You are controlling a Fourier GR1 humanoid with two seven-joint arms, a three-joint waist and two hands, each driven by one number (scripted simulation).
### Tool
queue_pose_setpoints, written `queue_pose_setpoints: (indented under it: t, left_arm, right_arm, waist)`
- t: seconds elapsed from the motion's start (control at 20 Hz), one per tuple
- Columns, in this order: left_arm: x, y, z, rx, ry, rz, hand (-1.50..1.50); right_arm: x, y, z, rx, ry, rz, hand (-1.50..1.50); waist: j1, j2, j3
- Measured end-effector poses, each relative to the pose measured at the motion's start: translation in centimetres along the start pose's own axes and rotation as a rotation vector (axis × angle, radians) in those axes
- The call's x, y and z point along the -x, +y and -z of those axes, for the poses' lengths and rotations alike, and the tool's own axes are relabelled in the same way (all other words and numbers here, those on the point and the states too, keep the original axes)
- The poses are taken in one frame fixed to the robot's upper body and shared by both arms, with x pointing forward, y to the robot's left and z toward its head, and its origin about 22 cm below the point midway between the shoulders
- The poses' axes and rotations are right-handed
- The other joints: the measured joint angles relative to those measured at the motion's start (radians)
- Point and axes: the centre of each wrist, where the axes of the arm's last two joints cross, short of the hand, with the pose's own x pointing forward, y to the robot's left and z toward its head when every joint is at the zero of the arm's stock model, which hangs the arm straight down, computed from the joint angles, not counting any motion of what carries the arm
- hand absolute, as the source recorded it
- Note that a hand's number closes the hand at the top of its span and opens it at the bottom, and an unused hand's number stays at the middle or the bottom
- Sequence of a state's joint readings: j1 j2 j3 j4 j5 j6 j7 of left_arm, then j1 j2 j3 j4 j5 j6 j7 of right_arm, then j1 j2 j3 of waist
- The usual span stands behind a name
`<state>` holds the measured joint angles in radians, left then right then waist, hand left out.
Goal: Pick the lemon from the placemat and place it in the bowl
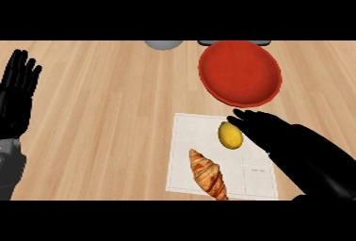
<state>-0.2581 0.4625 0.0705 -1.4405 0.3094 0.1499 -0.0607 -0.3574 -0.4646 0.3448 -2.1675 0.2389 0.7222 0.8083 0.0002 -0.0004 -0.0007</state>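
The lemon [230, 135] lies on the placemat [197, 155] at centre right, just below the red bowl [240, 72], with the right hand [278, 134] beside it, fingers seemingly straight and holding nothing, so closing off-centre might roll it toward the croissant [208, 174].

Even, bright light on the counter [104, 117]; hardly any shadows, no glare.

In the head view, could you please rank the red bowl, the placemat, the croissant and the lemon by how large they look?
1. placemat, though the right hand covers part of it
2. red bowl
3. croissant
4. lemon
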Motion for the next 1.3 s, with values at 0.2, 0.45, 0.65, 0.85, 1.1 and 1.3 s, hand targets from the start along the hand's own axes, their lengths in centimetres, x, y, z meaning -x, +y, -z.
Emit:
queue_pose_setpoints:
  t: [0.2, 0.45, 0.65, 0.85, 1.1, 1.3]
  left_arm:
    - [-0.6, 0.0, -0.3, 0.004, -0.004, 0.004, 0.0]
    - [-0.2, -0.3, -0.4, 0.002, -0.002, 0.0, 0.0]
    - [-0.1, -0.3, -0.6, 0.003, -0.001, -0.001, 0.0]
    - [-0.3, -0.3, -1.4, 0.004, -0.002, -0.004, 0.0]
    - [0.2, -0.1, -0.8, 0.0, -0.003, -0.003, 0.0]
    - [0.3, -0.2, -0.8, -0.002, -0.008, -0.002, 0.0]
  right_arm:
    - [0.6, 0.8, 1.8, -0.032, 0.04, -0.011, -1.5]
    - [1.5, 2.5, 3.8, -0.058, 0.068, 0.004, -1.5]
    - [2.9, 3.2, 5.5, -0.059, 0.099, 0.003, -1.5]
    - [4.4, 4.3, 6.2, -0.063, 0.108, 0.0, -1.5]
    - [5.2, 5.6, 7.5, -0.049, 0.074, 0.012, -1.5]
    - [5.9, 6.0, 7.9, -0.051, 0.042, 0.011, -1.5]
  waist:
    - [0.003, 0.0, 0.001]
    - [0.003, 0.001, 0.001]
    - [0.004, 0.001, 0.001]
    - [0.003, 0.001, 0.001]
    - [0.001, 0.001, 0.001]
    - [0.001, 0.001, 0.001]
